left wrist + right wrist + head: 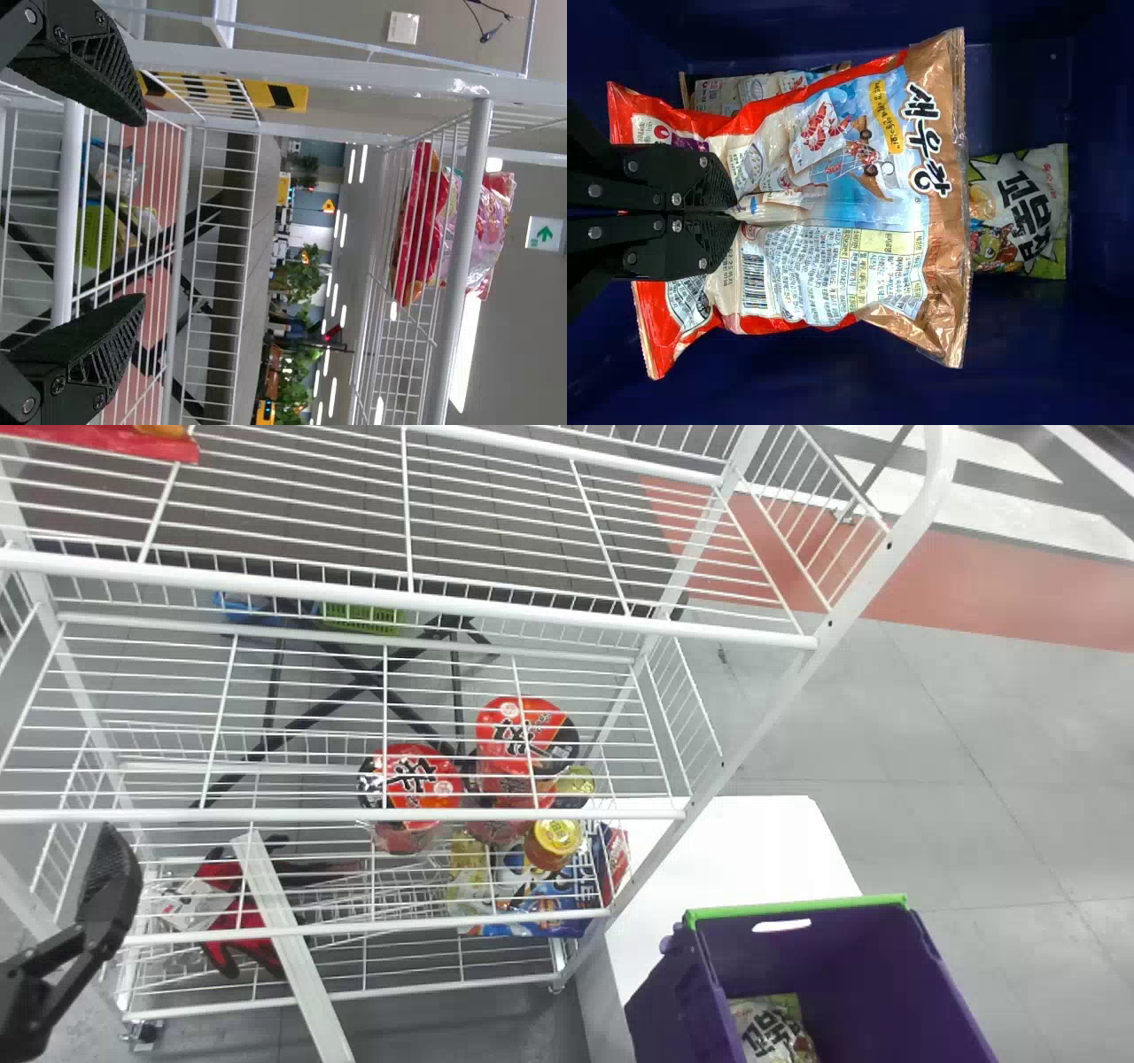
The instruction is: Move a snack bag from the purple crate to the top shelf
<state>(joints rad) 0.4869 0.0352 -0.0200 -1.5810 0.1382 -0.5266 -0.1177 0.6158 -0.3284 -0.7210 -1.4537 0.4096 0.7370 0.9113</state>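
The right hand [735, 212] grasps the red-and-brown snack bag [850, 204] inside the purple crate [833, 948], while the left hand [111, 877], released with fingers apart, hangs by the white wire rack [753, 726], where red packages [416, 779] sit.

Rack [407, 600] left, crate [842, 957] near right
In the rack, gloves [252, 930] lie left of the tubs [514, 735] (a jar [551, 841] near those); a bag [775, 1035] lies in the crate.

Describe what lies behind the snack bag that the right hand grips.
Past the held bag, part of a green-and-white bag, an edge of another bag and the purple crate show. Whatever is directly behind is covered.
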